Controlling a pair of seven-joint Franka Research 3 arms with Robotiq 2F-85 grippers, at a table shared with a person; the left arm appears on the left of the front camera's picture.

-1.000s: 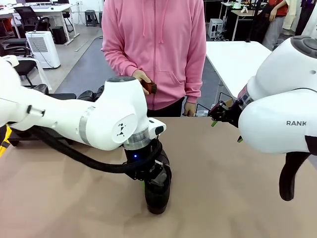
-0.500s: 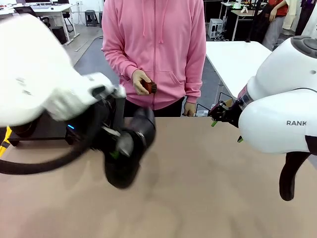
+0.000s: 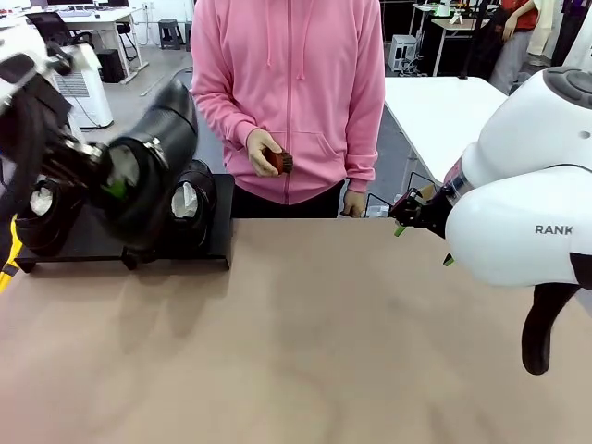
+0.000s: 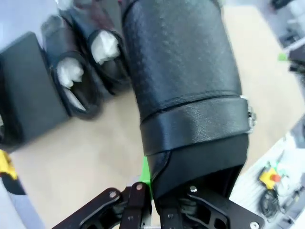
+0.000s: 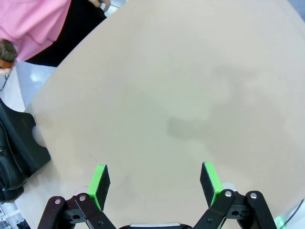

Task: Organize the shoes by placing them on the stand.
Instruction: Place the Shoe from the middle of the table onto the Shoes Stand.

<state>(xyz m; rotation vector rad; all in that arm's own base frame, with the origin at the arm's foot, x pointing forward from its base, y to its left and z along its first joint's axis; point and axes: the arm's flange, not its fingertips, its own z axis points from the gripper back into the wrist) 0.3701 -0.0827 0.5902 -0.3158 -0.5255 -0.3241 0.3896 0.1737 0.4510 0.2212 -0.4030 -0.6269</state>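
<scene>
While your left gripper (image 4: 143, 191) is carrying a black shoe (image 3: 153, 166) at the upper left of the front view, jaws clamped on its heel rim, you are risking a collision with the three stuffed shoes (image 3: 190, 208) already sitting on the stand (image 3: 102, 245). Because that grip is catching only a thin edge, the shoe may be swinging and could slip. Your right gripper (image 5: 155, 183) is hovering wide and empty over the tabletop (image 3: 370, 351).

Tan table (image 3: 370, 333) carries black stand (image 3: 215, 242); shoes (image 3: 190, 203) atop stand.
</scene>
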